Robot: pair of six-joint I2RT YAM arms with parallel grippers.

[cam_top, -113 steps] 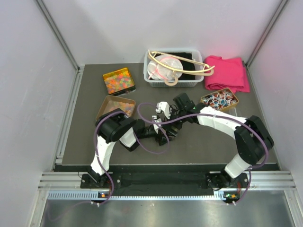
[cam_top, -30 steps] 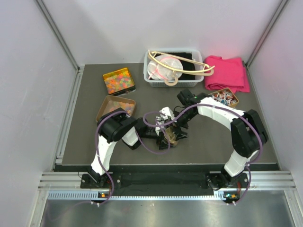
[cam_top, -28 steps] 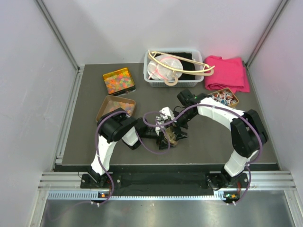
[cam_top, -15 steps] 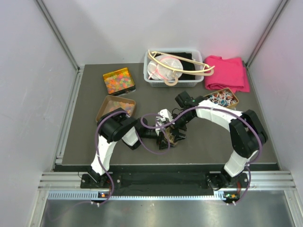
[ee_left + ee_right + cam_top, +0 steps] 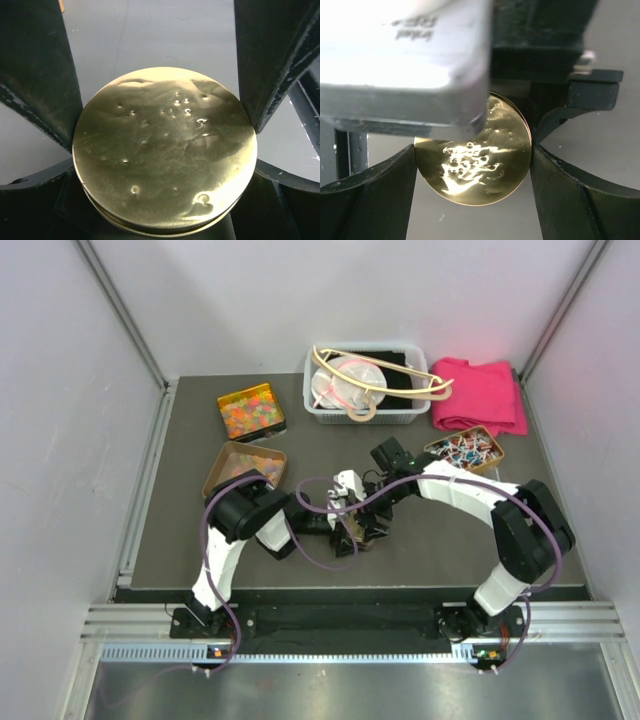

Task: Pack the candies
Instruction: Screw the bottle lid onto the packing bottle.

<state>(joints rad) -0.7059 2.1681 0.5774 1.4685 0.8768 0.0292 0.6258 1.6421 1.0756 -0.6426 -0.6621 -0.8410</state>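
1. From above, both wrists cover most of the tin [image 5: 165, 150]; its inside is unseen.
2. Left gripper [image 5: 165, 137]: jaws wide, clasping the tin's sides. Right gripper [image 5: 472, 155]: jaws have narrowed onto its rim since a second ago.
3. Candies [image 5: 251, 410] sit in trays [image 5: 222, 405] at far left; bare desk [image 5: 430, 550] lies right of the tin.

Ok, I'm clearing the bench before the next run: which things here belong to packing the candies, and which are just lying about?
For the job:
- small orange, yellow and pink gummy candies filling a square gold tin
- second gold tin, partly filled
- round gold metal tin

Lying about:
- clear plastic basket with wooden hangers
- folded pink cloth
- gold tin of twist-wrapped sweets
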